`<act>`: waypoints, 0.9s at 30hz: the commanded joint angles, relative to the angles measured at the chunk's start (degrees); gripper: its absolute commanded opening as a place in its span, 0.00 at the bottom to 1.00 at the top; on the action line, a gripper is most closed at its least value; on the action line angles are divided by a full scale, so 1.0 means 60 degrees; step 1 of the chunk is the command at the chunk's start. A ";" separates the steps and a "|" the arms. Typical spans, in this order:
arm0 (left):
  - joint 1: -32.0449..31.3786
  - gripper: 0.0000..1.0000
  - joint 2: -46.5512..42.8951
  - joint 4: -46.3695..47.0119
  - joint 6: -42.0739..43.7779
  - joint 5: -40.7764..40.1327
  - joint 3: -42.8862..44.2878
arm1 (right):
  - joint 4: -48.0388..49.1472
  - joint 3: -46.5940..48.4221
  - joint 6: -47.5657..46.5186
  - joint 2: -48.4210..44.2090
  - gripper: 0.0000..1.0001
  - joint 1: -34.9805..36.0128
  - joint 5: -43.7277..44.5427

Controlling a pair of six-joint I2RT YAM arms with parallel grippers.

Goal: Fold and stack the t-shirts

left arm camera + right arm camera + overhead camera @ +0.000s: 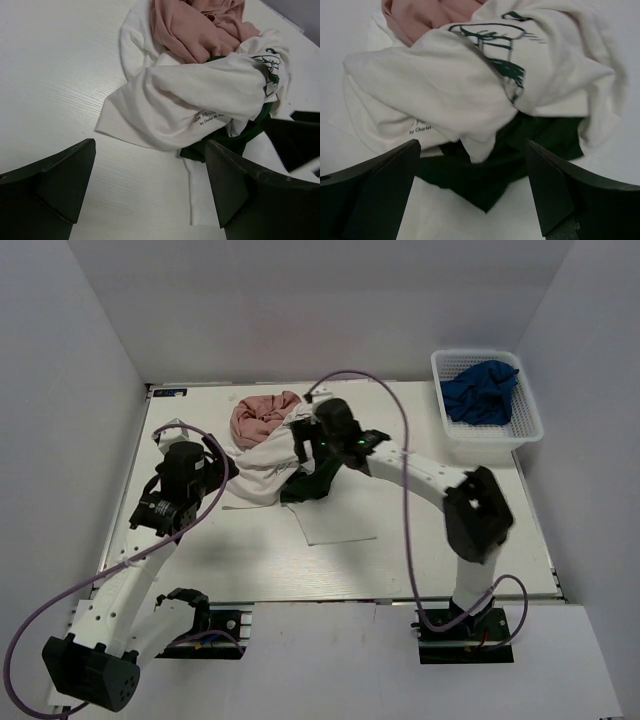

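1. Pile of 3 tees a little left of the table's centre: the white tee (200,95) with dark lettering is draped over the dark green tee (485,170), and the pink tee (200,25) is bunched on the far side, touching the white one.
2. Blue tee (480,390) lies crumpled in the white mesh basket (495,436) at far right, well apart from the pile.
3. Left gripper (150,145): fingers spread wide and holding nothing, near the white tee's near-left edge.
4. Right gripper (473,142): fingers also wide and empty, right over where white overlaps green. We cannot tell if it touches the cloth.
5. We judge that nothing is folded or stacked yet. The step in hand looks like pulling 1 tee free of the heap.
6. Handling: the cloth is soft, light and limp, so it will sag and hold no shape. White and green are tangled, so lifting 1 will likely drag the other.
7. Where to hold: we would pinch a single layer at a free edge, such as the white tee's loose lower-left border in the left wrist view. We would avoid the bunched middle.
8. Risk: the fingers could catch 2 layers or 2 tees at once, or the thin cloth could slip out of a shallow pinch.
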 commanded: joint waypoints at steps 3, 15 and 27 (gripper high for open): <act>-0.0038 1.00 0.0058 -0.0269 -0.0140 -0.0465 0.0333 | -0.0593 0.2836 -0.1225 0.2870 0.91 0.0622 0.0649; -0.0038 1.00 0.0249 -0.0445 -0.0243 -0.0553 0.0435 | -0.0215 0.3299 -0.1796 0.1038 0.00 0.0623 0.1412; -0.0038 1.00 0.0337 -0.0665 -0.0243 -0.0758 0.0626 | 0.0858 0.5075 -0.3743 -0.1490 0.00 -0.0520 0.4455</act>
